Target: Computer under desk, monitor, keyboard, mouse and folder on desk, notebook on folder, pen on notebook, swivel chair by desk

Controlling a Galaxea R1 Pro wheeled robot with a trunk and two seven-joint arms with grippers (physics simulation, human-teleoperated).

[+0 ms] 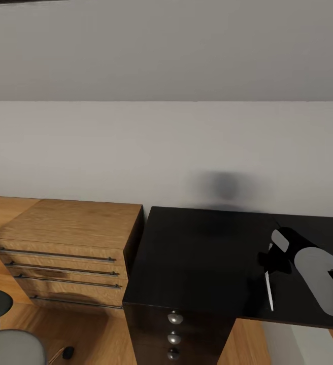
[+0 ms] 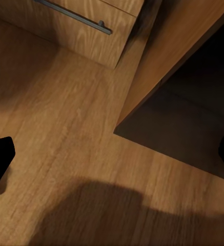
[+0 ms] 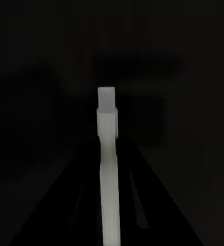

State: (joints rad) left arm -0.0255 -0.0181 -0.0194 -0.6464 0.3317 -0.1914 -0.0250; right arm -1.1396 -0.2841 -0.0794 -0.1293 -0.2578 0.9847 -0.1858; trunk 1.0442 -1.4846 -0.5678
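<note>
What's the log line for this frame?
right tool: shut on pen, over desk | left tool: open, above floor | dresser left of desk

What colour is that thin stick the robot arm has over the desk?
Whitish; the pen shows best in the right wrist view, against the black desk.

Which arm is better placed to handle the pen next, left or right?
Right. The right gripper is over the desk with the pen between its fingers, as the right wrist view shows. The left gripper hangs open over wooden floor.
</note>
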